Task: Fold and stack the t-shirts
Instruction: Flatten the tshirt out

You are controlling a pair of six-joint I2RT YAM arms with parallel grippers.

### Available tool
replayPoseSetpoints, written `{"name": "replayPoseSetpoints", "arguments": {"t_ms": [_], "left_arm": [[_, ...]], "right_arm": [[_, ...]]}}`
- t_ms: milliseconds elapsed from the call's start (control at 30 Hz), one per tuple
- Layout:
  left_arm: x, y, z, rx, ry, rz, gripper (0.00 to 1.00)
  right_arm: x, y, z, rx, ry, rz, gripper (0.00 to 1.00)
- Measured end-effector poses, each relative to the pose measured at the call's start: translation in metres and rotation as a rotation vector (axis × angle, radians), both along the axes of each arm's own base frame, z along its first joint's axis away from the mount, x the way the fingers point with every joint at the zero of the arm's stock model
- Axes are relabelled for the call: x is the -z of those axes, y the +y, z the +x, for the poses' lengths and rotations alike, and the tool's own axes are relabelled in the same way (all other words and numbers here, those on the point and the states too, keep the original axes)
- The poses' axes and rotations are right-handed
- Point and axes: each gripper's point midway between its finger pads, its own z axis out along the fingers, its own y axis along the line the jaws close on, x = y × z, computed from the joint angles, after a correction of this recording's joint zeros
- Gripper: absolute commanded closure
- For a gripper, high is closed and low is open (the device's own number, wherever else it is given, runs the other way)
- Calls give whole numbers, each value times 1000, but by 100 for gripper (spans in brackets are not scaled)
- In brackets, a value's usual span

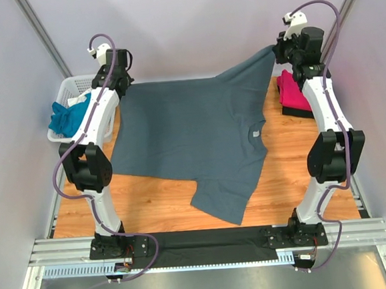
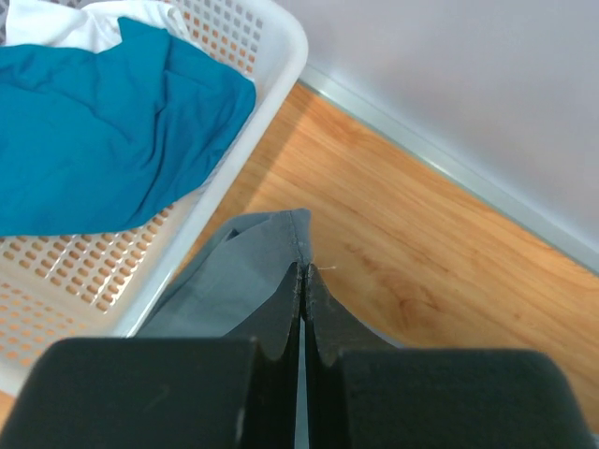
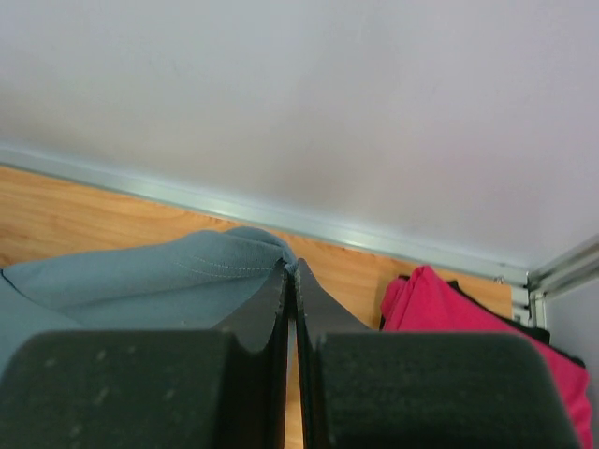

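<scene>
With 12 o'clock at the far wall, the nearest cloth is one sleeve of the grey tee (image 1: 192,131). It lies flat on the table (image 1: 151,205) and points toward 6 o'clock, just right of centre. Beyond it the grey tee spreads smooth over most of the wood. Its collar faces 3 o'clock and shows a small tag (image 1: 254,133).

Farther back, at 2 o'clock, the pink tee (image 1: 292,95) lies folded by the table's right edge, partly hidden behind the right arm. I cannot tell whether it touches the grey cloth. At 10 o'clock the basket (image 1: 74,83) stands at the left edge. The teal tee (image 1: 66,119) is crumpled inside it and spills over its left rim, and a white cloth (image 2: 56,19) shows behind the teal.

At 11 o'clock, just beside the basket, the left claw (image 1: 124,85) is pressed together on the far corner of the grey tee's hem. Its wrist view shows a fold of grey cloth pinched between the fingers with no gap. At 1 o'clock the right claw (image 1: 280,49) pinches the stitched edge of the other sleeve and holds it lifted, so the cloth slopes up from the table to the fingers. Behind both claws stands the pale wall (image 3: 299,94).
</scene>
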Motion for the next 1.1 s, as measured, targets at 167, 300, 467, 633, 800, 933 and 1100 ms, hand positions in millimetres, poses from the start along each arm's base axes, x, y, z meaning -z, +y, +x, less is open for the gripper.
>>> {"name": "replayPoseSetpoints", "arguments": {"t_ms": [167,300,467,633,800,933,1100], "left_arm": [[-3,-2,10,2,-35,-7,100],[12,-1,22,-2,-27,-6,100],[44,-1,37,3,12,-8,100],[68,0,45,11,44,-18,100],[79,2,57,36,29,-40,100],[86,3,67,66,17,-36,100],[95,3,80,90,5,-37,100]], "right_arm": [[-13,12,15,-21,-42,-25,100],[-4,14,31,-25,-36,-40,100],[20,12,39,-21,15,-50,100],[27,15,39,-26,32,-75,100],[39,33,37,-46,45,-127,100],[56,46,34,-65,74,-177,99],[49,50,42,-71,44,-214,100]]}}
